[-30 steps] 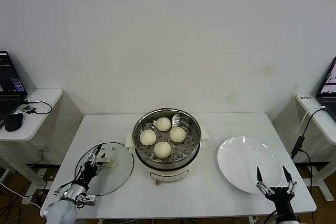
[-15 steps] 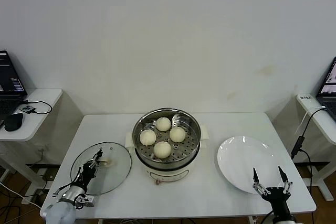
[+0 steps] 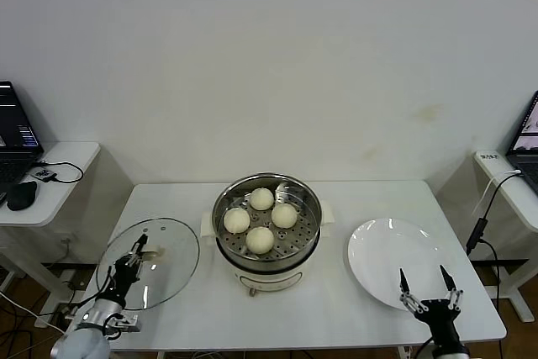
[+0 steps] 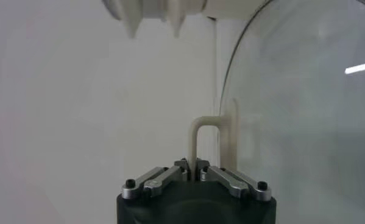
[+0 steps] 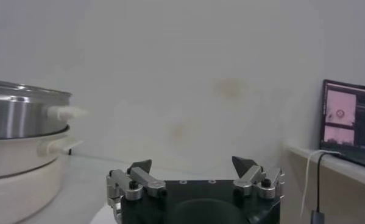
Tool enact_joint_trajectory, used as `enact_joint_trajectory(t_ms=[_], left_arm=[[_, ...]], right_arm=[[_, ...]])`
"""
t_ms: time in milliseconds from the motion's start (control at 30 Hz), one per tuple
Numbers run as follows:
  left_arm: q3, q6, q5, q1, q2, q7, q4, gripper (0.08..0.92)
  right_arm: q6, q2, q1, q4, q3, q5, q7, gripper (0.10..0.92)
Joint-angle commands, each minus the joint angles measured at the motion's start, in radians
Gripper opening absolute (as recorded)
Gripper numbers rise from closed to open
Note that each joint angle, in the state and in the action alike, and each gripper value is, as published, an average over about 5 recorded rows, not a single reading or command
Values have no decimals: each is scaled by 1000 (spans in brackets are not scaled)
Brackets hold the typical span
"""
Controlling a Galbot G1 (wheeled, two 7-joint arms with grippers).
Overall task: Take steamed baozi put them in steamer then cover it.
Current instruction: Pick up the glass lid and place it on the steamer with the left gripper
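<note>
The steamer (image 3: 271, 273) stands mid-table with several steamed baozi (image 3: 261, 240) on its perforated tray, uncovered. The cover (image 3: 164, 268), a clear glass lid, hangs tilted over the table's front left. My left gripper (image 3: 134, 253) is shut on its cream bar handle (image 4: 197, 141); in the left wrist view the left gripper (image 4: 192, 165) pinches one leg of that handle, with the glass (image 4: 304, 115) beside it. My right gripper (image 3: 422, 276) is open and empty at the front right, by the plate. In the right wrist view the right gripper (image 5: 194, 163) has the steamer (image 5: 21, 119) off to one side.
An empty white plate (image 3: 382, 245) lies on the right side of the table. Side desks with a laptop (image 3: 13, 136) on the left and another (image 3: 525, 136) on the right flank the table; a cable (image 3: 481, 224) hangs near the right edge.
My left gripper closed on the lid's handle and drew the lid leftward and up, tilting it. The right gripper drifted slightly to the left.
</note>
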Motion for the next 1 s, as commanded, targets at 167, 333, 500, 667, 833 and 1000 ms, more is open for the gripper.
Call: enact_joint_trajectory(t_ms=[167, 333, 500, 667, 833, 1000], left_arm=[[-126, 283, -66, 143, 53, 254, -462, 138], [-100, 333, -143, 129, 91, 321, -576, 138], [16, 399, -275, 88, 158, 328, -652, 138], [205, 475, -333, -7, 208, 322, -667, 138], [380, 521, -267, -123, 180, 340, -632, 138], [495, 592, -175, -235, 118, 393, -588, 138]], right_arm=[[9, -2, 1, -3, -12, -18, 0, 823], [14, -2, 1, -2, -11, -35, 0, 823], [20, 15, 5, -3, -13, -98, 10, 823], [18, 46, 4, 11, 0, -186, 34, 823], [23, 70, -1, 12, -17, -253, 53, 823], [27, 108, 9, -2, -46, -302, 69, 823]])
